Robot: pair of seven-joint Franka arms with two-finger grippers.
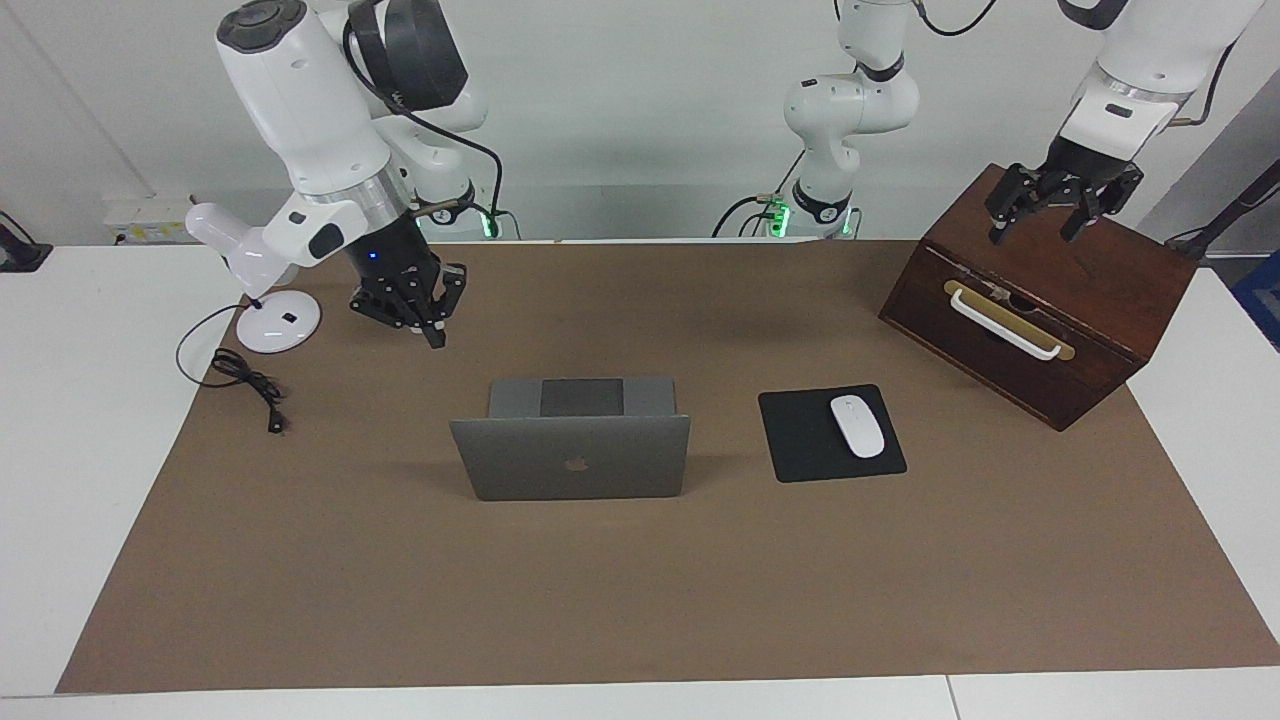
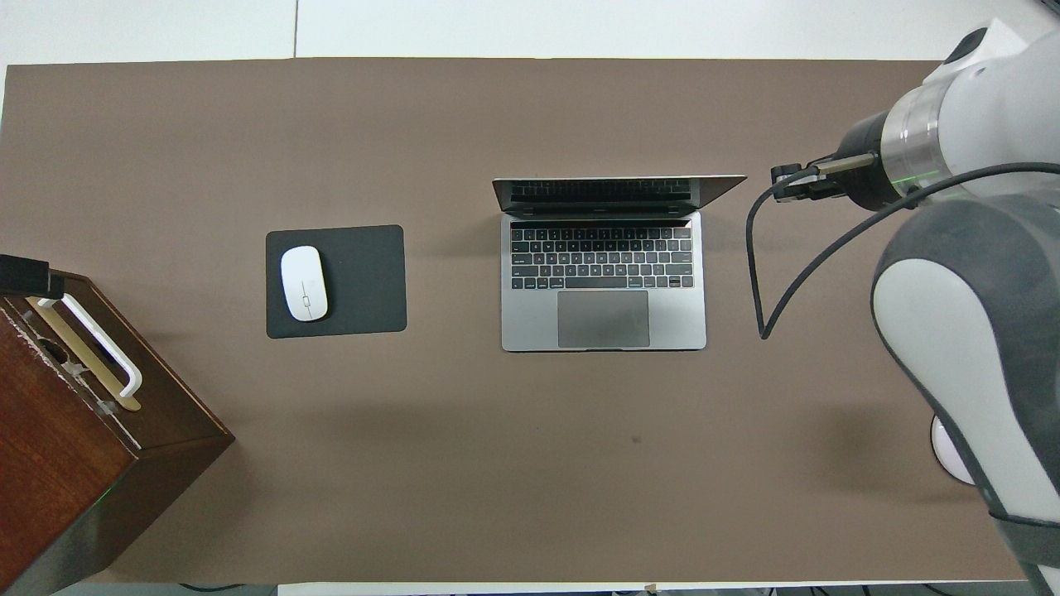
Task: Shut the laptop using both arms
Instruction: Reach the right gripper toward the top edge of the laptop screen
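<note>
The thin silver-grey metal laptop point(image 1: 571, 456) stands open near the middle of the desk point(image 1: 640, 600), on the brown mat that covers it. Its lid is raised about upright, with the dark logo on the lid's back turned away from the robots and the keyboard and trackpad toward them.

The right end effector point(image 1: 432, 338) hangs over bare mat toward the right arm's end of the desk, beside the laptop. Its fingertips are drawn together to a point, and it holds nothing. In the overhead view its black fingers show, level with the lid's edge.

The left end effector point(image 1: 1033, 228) waits over the top of the dark brown wooden box point(image 1: 1040, 300) at the left arm's end of the desk, its fingers spread wide and empty. The box has a white bar handle on a brass plate on its front.

Between the box and the laptop lies a flat black rectangular mouse pad point(image 1: 805, 440), with a white oval mouse point(image 1: 857, 426) resting on it.

At the corner by the right arm's base stands a small white desk lamp point(image 1: 262, 290) on a round foot, its black cord point(image 1: 240, 378) trailing onto the mat.
</note>
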